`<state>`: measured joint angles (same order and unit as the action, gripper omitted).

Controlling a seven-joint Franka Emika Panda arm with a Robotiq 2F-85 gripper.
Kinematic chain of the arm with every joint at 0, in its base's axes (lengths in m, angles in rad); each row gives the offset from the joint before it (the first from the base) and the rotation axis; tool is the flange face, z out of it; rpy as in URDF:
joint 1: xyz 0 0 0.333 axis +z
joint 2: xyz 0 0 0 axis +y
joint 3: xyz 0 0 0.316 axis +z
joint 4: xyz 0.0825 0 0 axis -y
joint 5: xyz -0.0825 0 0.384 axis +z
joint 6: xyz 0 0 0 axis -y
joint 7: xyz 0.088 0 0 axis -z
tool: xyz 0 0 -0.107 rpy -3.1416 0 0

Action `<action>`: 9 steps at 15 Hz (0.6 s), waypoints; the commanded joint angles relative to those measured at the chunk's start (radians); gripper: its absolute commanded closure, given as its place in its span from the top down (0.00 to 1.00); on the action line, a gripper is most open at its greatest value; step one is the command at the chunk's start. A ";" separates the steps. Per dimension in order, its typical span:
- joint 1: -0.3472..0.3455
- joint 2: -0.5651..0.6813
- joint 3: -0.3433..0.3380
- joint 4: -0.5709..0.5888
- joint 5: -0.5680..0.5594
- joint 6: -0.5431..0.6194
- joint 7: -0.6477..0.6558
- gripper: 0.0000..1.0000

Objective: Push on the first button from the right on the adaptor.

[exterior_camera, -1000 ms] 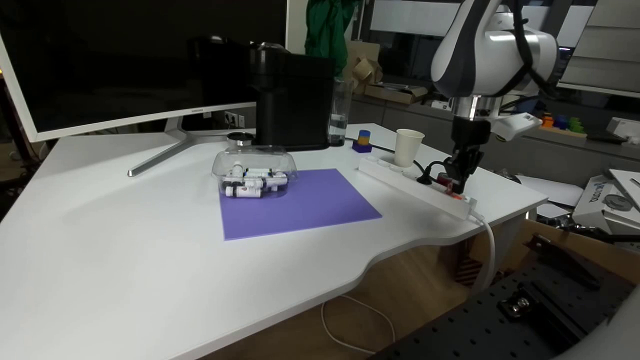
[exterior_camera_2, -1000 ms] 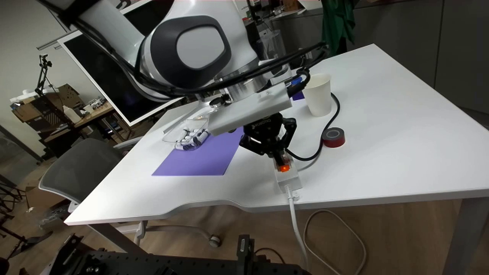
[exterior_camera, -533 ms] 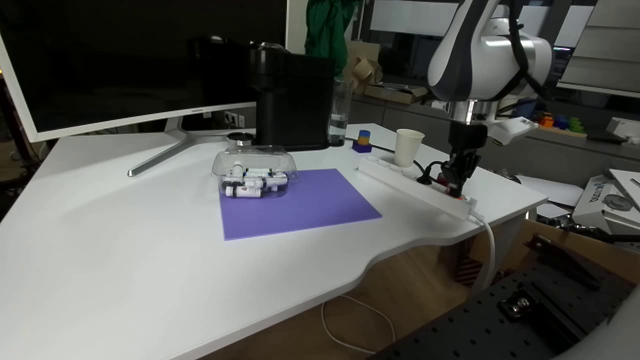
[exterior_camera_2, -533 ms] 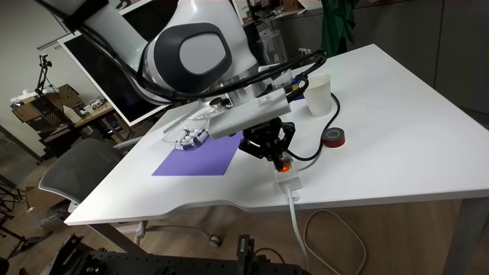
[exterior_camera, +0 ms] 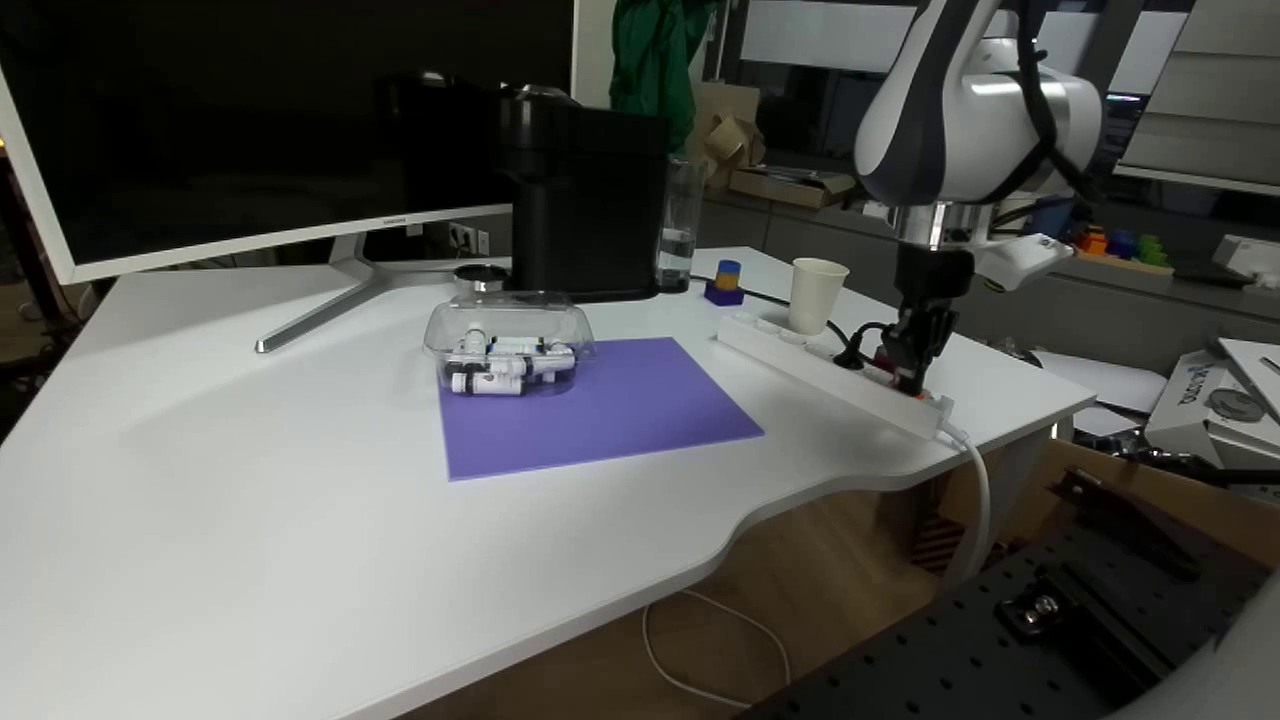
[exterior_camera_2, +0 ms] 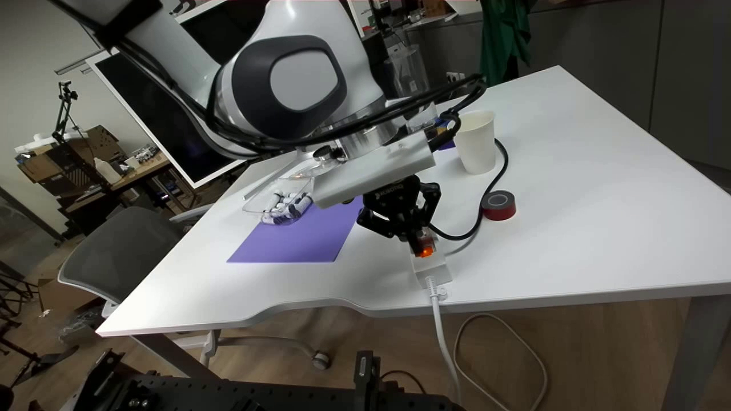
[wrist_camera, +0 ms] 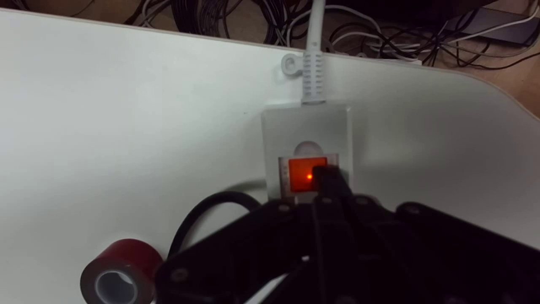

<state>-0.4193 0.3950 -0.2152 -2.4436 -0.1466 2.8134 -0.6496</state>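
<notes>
The adaptor is a long white power strip [exterior_camera: 830, 380] on the white table; its near end also shows in an exterior view [exterior_camera_2: 432, 271] and in the wrist view [wrist_camera: 306, 124]. The orange-red button [wrist_camera: 299, 175], with a bright glowing spot, sits near its corded end. It also shows in both exterior views [exterior_camera: 921, 397] [exterior_camera_2: 425, 251]. My gripper [wrist_camera: 327, 175] is shut, with its fingertips together over one side of the button, covering part of it. In both exterior views [exterior_camera: 908, 388] [exterior_camera_2: 417, 249] the tips point down at the button. Whether they press it in, I cannot tell.
A black plug and cable [exterior_camera: 850, 355] sit in the strip beside the gripper. A red tape roll [exterior_camera_2: 498, 205] and a white paper cup [exterior_camera_2: 476, 142] stand nearby. The strip's white cord [wrist_camera: 314, 50] runs over the table edge. A clear box of markers [exterior_camera: 510, 350] lies on a purple sheet [exterior_camera: 610, 420].
Since one second ago my gripper has lowered slightly and shifted a little to the side, its tips coming down over the button. In the last half second it has hardly moved.
</notes>
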 commanded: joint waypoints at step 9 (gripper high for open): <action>0.014 0.202 -0.038 0.049 -0.044 0.125 0.079 0.00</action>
<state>-0.4162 0.4140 -0.2282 -2.4368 -0.1617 2.8537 -0.6442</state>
